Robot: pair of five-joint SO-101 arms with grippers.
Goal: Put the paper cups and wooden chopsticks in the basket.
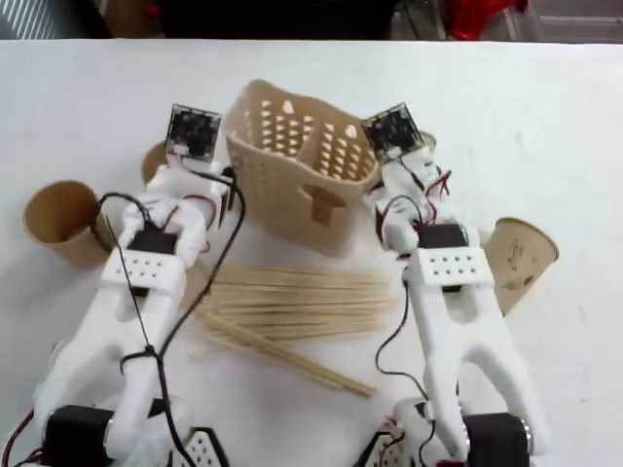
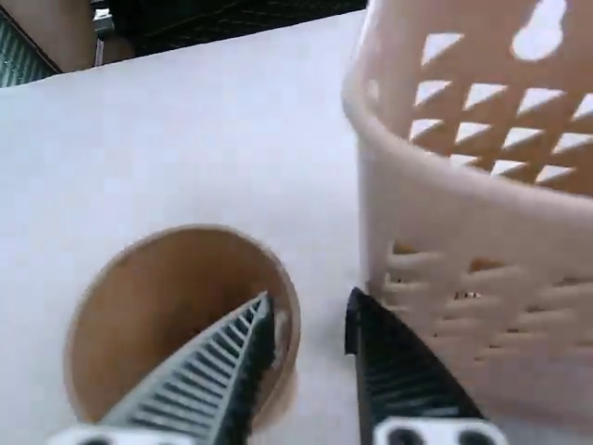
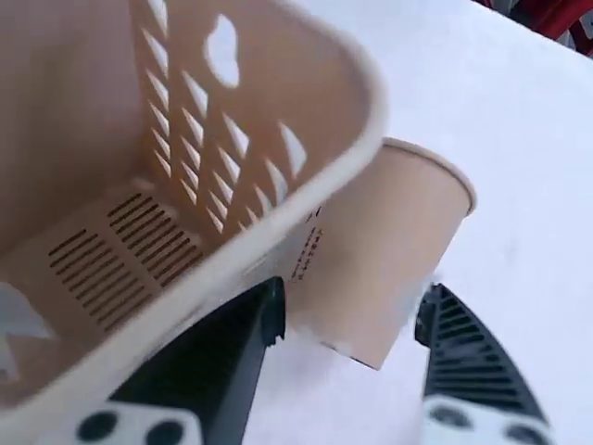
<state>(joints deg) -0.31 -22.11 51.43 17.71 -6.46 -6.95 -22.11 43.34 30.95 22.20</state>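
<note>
Paper cup rim sits inside the spread left hand; the right hand, spread too, straddles another cup beside the basket.

A white table is shown from above. Its surface is lit brightly and evenly and is carried to the frame edges at 3, 6 and 9 o'clock. The far edge is drawn across at 12 o'clock, and beyond it a dark strip of the room is seen. Within that strip, a grey slatted surface is placed at 11 o'clock, a brown panel just beside it, and a red object at 1 o'clock; these cannot be identified further.
</note>
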